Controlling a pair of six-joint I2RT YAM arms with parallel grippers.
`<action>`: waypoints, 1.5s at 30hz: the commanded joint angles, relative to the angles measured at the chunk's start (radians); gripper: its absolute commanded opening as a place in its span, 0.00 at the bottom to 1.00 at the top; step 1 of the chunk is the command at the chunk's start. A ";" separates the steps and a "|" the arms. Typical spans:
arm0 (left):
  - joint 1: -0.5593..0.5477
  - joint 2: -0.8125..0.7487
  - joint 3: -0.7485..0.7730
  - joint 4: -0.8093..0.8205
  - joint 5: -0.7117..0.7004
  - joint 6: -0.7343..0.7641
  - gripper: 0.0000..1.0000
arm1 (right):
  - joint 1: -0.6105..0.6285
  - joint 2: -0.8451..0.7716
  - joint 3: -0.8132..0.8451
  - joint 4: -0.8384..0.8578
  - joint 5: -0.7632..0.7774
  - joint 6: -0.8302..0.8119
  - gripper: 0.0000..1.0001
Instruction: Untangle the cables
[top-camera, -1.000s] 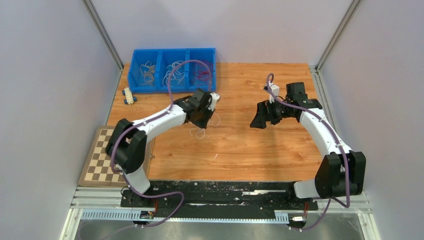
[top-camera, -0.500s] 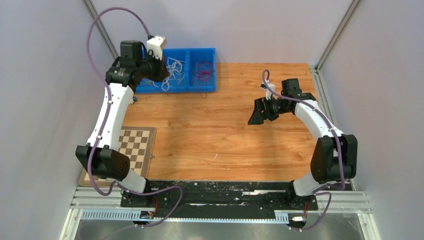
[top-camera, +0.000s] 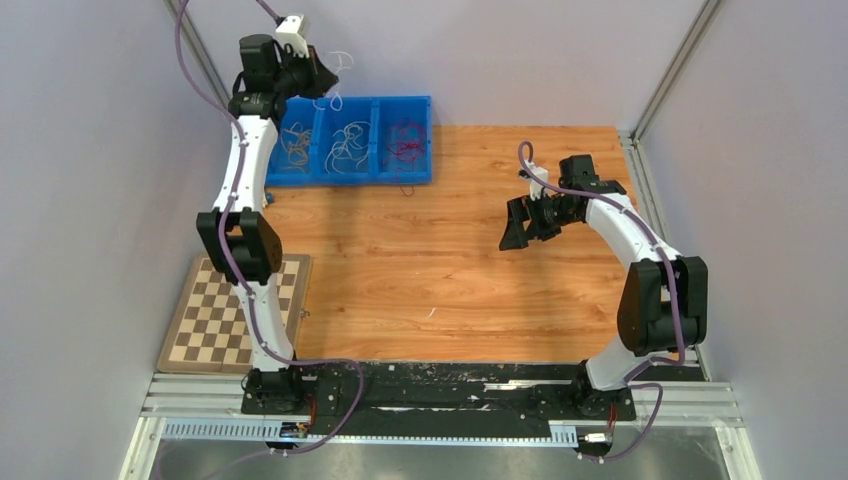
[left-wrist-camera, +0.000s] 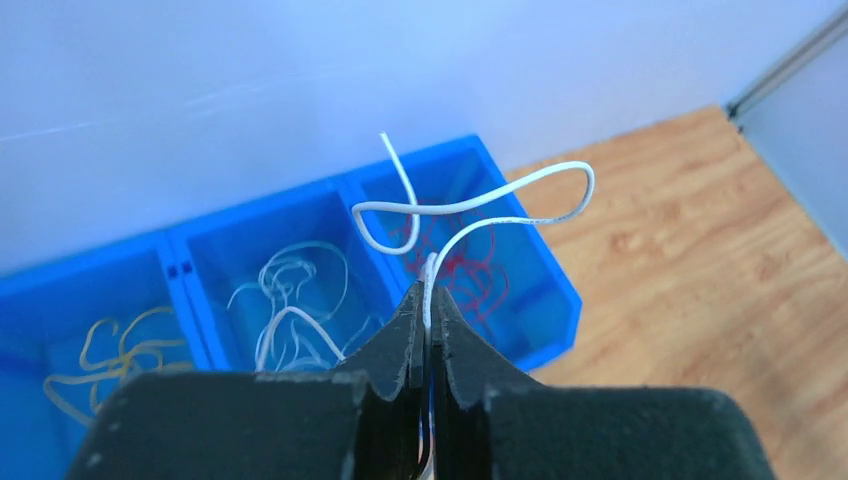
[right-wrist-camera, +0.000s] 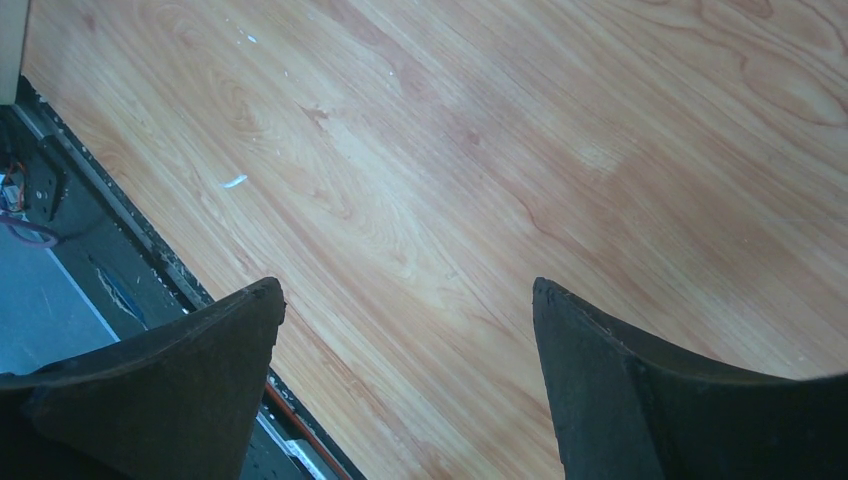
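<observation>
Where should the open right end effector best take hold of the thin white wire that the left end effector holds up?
Probably the wide loop of the thin white wire, which stands free beyond the shut left end effector. Come from the side, fingers across the strand; the right end effector is open.

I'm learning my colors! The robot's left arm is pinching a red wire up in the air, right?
Almost, but the color is wrong. The wire is white, not red. The left wrist view shows the left end effector shut on a curly white cable and holding it in the air. The red wires are lying down in the blue bin.
</observation>
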 joint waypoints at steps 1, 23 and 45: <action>0.027 0.198 0.218 0.140 0.029 -0.096 0.27 | -0.005 0.019 0.058 -0.033 0.037 -0.034 0.93; -0.138 -0.283 -0.729 0.141 -0.023 -0.065 0.61 | -0.002 0.075 0.084 -0.037 -0.067 -0.020 0.91; -0.277 0.003 -0.843 0.633 -0.252 -0.368 0.57 | -0.004 -0.002 -0.009 -0.049 0.029 -0.040 0.91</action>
